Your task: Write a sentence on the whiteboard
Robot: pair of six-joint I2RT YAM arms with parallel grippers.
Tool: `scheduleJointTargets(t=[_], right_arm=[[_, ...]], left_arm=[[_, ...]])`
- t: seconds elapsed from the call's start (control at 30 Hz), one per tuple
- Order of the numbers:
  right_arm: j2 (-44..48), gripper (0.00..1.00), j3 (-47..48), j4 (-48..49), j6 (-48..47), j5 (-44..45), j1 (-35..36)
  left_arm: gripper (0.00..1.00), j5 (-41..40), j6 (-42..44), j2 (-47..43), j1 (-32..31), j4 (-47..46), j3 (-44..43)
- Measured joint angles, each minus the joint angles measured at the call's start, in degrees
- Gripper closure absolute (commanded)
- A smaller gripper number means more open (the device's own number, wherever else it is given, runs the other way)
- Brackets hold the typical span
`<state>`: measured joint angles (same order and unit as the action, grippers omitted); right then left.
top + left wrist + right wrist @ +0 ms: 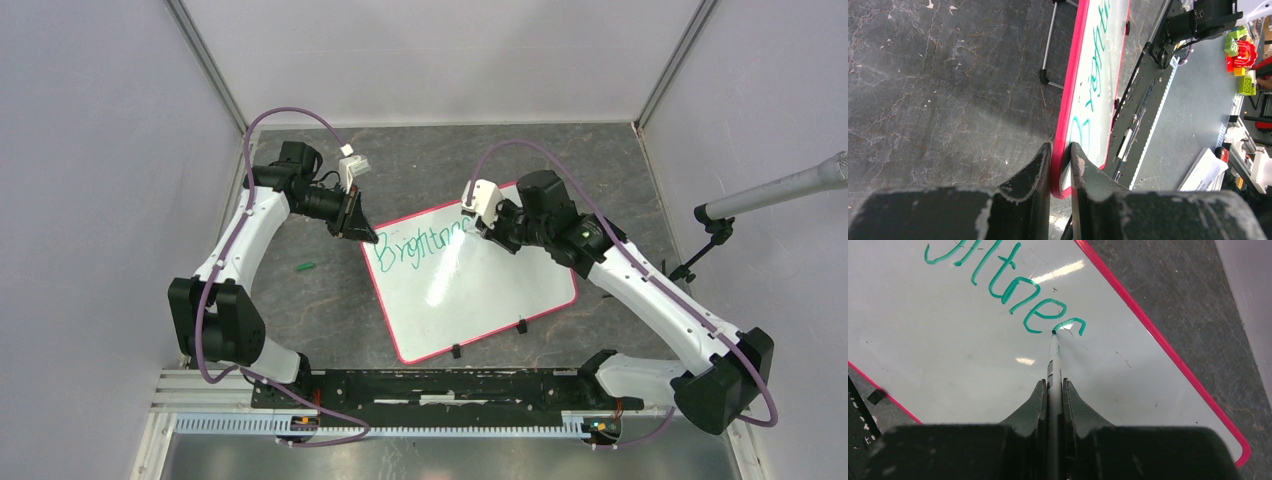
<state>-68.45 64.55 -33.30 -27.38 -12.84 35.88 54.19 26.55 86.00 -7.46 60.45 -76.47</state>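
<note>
Progress: the glossy white rectangular whiteboard with a red-pink rim (490, 295) lies beneath the right pincer (1053, 385). One corner sits between the jaws of the left pincer (1060, 148), which are pressed onto the rim and steady it. The green handwritten lettering (420, 243) reads "Brightne" plus the first curve of another letter, just ahead of the right pincer. That pincer pinches a slim white marker (1054, 355), its tip touching the board at the curve. Judgement: early, with the first word unfinished and most of the board bare.

Surroundings: pale lilac walls (100, 150) stand beyond both pincers. A dark grey marbled tabletop (300, 320) lies below them. A small green piece (305, 266), possibly a cap, rests near the left pincer.
</note>
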Motion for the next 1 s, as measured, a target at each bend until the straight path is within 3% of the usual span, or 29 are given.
scheduleJointTargets(t=[0.33,1.0], right_arm=[[1.99,1.00,-1.57,-0.70,-0.63,2.60,-0.44],[0.09,1.00,0.87,-2.10,0.57,-3.56,-1.44]], left_arm=[[0.98,0.04,0.02,0.00,0.00,0.02,0.00],[0.98,0.33,0.00,0.33,0.00,-0.09,0.00]])
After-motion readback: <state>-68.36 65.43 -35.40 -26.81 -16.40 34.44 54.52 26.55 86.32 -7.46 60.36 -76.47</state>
